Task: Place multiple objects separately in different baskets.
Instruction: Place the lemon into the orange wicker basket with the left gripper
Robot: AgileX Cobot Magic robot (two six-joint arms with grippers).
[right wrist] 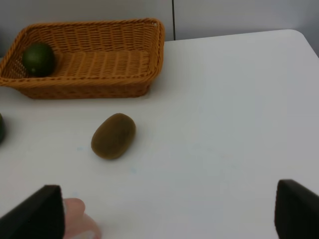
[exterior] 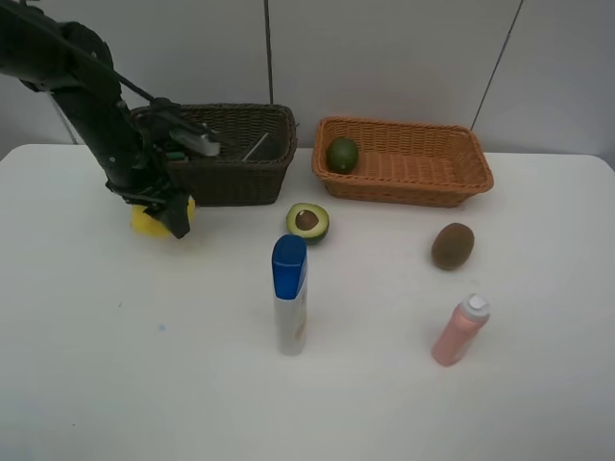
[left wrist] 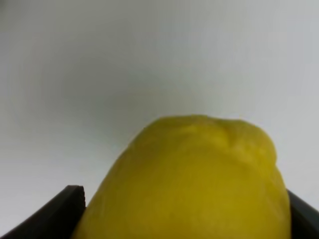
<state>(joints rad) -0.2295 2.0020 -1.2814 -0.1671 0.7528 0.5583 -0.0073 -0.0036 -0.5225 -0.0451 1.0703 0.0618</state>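
Check the upper left of the high view: your left gripper [exterior: 165,215] clamps the lemon [exterior: 144,222] beside the dark basket [exterior: 240,179]. Your right gripper [right wrist: 169,201] stands open.

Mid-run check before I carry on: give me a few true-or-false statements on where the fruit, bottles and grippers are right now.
1. The green avocado lies in the orange-tan basket. True.
2. The kiwi is in that basket too. False: it lies on the table, in front of the basket.
3. The lemon sits between the jaws of the left gripper. True.
4. The blue-capped bottle lies on its side. False: it stands upright.
5. The right gripper holds the pink bottle. False: its jaws stand wide open, and the bottle stands free on the table.
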